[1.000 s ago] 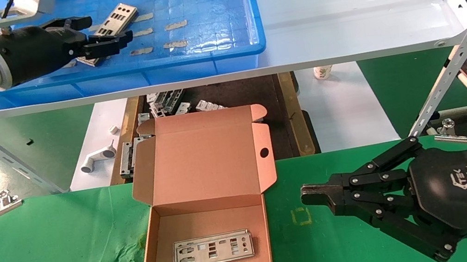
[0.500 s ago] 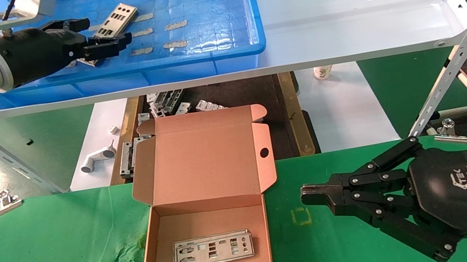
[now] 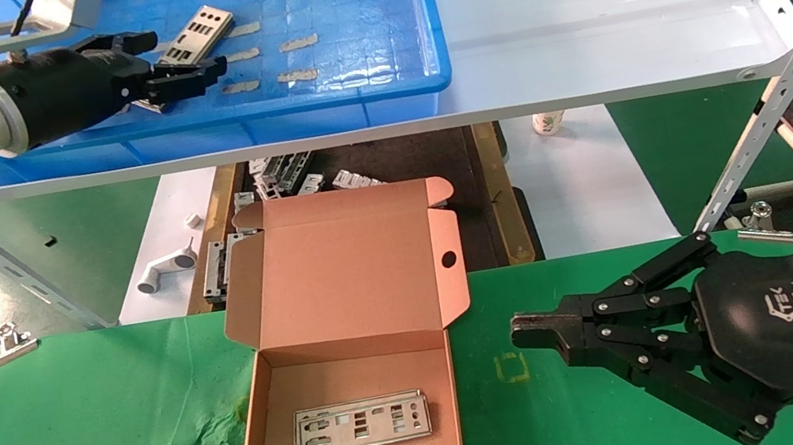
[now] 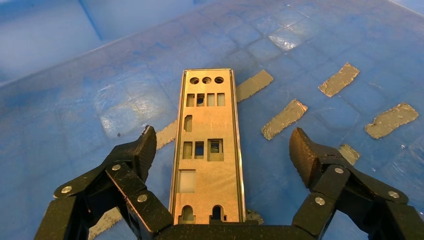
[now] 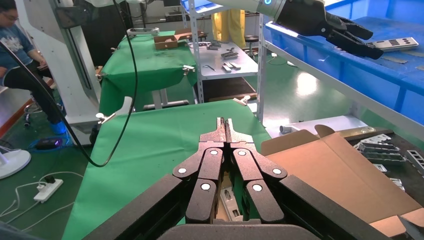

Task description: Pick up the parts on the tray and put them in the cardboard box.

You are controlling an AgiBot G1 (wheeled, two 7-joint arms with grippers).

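Observation:
One part [image 3: 200, 27], a thin silver punched plate, lies on the floor of the blue tray [image 3: 360, 93] at the back left. My left gripper [image 3: 186, 51] is open low over its near end. In the left wrist view the plate [image 4: 210, 125] runs lengthwise between the spread fingers of the left gripper [image 4: 222, 136], which do not touch it. The cardboard box [image 3: 339, 263] stands open on the green table and holds plates [image 3: 361, 425] stacked on its floor. My right gripper [image 3: 533, 332] is shut and empty, parked right of the box; it also shows in the right wrist view [image 5: 226, 125].
The tray sits on a white ribbed shelf [image 3: 609, 6]. Tan tape strips [image 3: 296, 42] lie on the tray floor. Below the shelf are bent grey brackets [image 3: 285, 172] and a white pipe elbow [image 3: 165, 269]. Binder clips [image 3: 6, 344] sit at the edges of the green table.
My left arm has edged slightly to the right along the plate, its gripper still open. The right arm, the box and the plates have not moved.

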